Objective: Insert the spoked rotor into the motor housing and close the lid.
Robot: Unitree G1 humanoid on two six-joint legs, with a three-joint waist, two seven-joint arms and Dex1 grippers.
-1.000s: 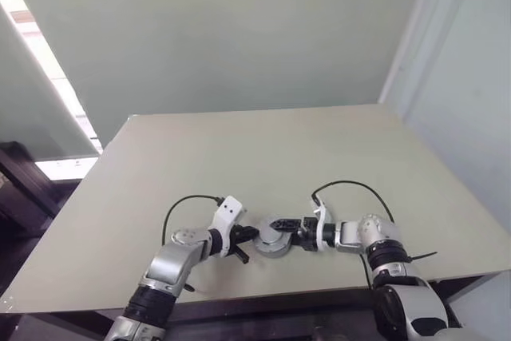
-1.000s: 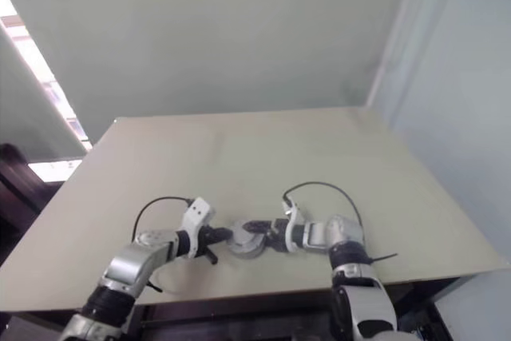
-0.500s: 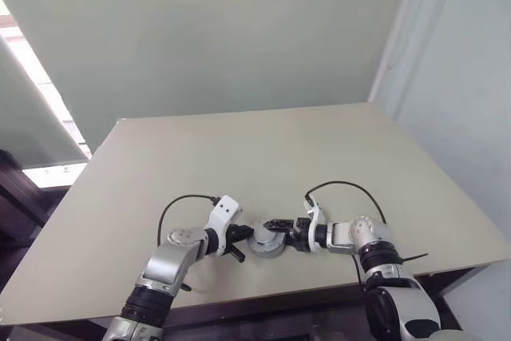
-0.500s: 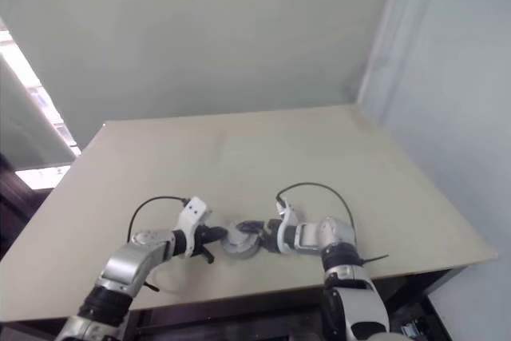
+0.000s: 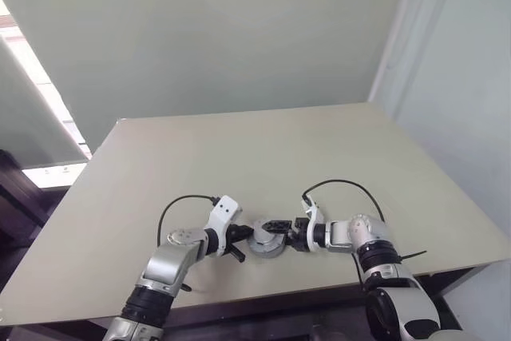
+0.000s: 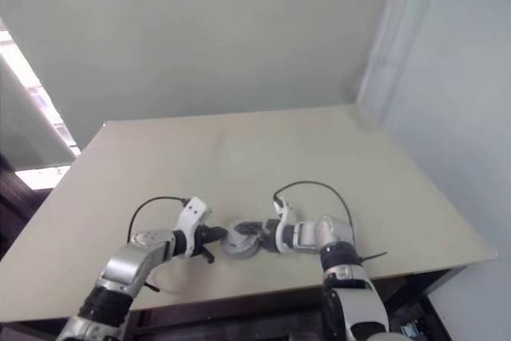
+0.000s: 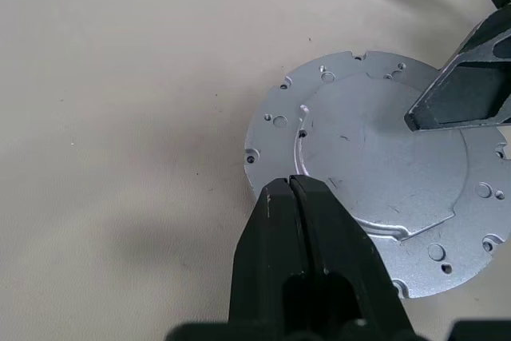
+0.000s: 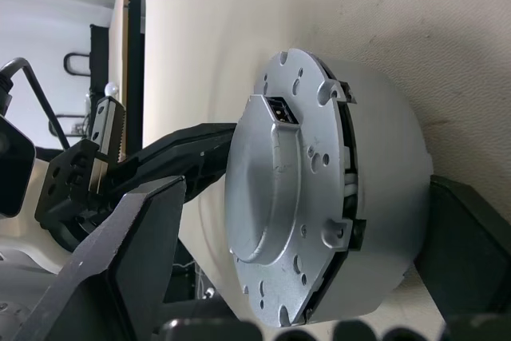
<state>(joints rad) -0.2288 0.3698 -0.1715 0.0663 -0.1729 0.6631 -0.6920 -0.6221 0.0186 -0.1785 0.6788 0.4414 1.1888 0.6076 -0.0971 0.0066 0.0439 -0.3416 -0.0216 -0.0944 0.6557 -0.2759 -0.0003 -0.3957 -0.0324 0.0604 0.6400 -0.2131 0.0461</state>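
Observation:
A flat grey lid (image 7: 375, 157) with a notched, holed rim lies on top of the round grey motor housing (image 8: 383, 189), which stands on the table (image 5: 267, 243). The spoked rotor is hidden. My left gripper (image 7: 289, 185) is shut and empty, its black tips resting against the lid's edge. My right gripper (image 8: 303, 197) comes from the opposite side and is open wide around the motor. One of its fingers (image 7: 471, 85) reaches over the lid's top face. Its other finger sits low beside the housing wall. I cannot tell whether either finger touches.
The beige table (image 5: 239, 149) stretches bare behind and to both sides of the motor. Its front edge runs close under both forearms. A black cable (image 5: 343, 185) loops off the right wrist, and another (image 5: 180, 201) off the left.
The head views have shifted as the camera moved. Both grippers and the motor keep their places relative to each other.

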